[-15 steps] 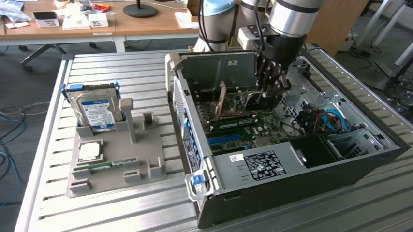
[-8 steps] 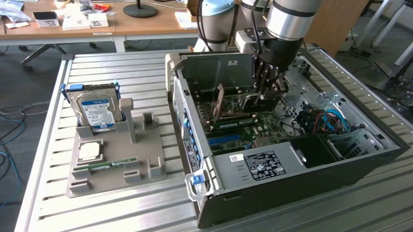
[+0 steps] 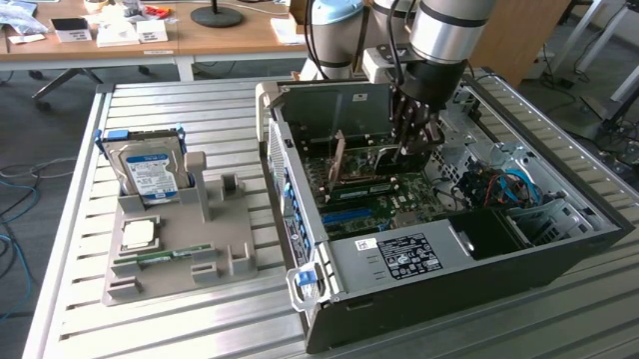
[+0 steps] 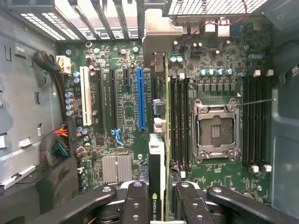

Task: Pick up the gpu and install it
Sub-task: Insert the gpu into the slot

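Reaching down into the open computer case (image 3: 559,247) at centre right of the exterior view, the gripper (image 3: 409,146) pinches the graphics card (image 3: 367,161) on edge over the motherboard (image 3: 399,198). A hard drive (image 3: 150,172) stands in a grey holder (image 3: 179,262) at left. In the wrist view, the fingers (image 4: 138,200) clamp the card edge-on between the blue slot (image 4: 141,98) and the memory slots (image 4: 180,121).

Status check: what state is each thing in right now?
gpu: on edge over the motherboard, held by the tool
tool: shut on the gpu
computer case: open, lying on its side
CPU socket: empty
blue slot: empty
hard drive: upright in its grey stand
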`<state>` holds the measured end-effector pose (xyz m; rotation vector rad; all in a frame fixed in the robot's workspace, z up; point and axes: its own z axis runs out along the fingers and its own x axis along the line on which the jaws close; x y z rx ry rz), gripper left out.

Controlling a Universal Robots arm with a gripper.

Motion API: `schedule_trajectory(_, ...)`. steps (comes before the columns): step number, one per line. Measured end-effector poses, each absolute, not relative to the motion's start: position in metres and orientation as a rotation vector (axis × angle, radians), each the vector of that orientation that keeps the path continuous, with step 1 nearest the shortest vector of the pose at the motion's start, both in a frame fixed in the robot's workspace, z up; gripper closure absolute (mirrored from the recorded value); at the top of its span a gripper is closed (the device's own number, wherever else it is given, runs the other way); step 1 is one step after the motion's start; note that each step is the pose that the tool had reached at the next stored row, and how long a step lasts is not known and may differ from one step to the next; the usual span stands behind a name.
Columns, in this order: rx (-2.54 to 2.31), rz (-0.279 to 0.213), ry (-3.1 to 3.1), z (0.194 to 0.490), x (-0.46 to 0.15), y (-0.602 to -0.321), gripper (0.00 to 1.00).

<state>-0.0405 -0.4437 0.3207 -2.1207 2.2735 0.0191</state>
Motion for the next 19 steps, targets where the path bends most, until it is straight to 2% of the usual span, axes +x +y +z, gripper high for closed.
schedule_trajectory(19,-2.121,0.019,2.274,0.3189,-0.0414,-0.4438,0.73)
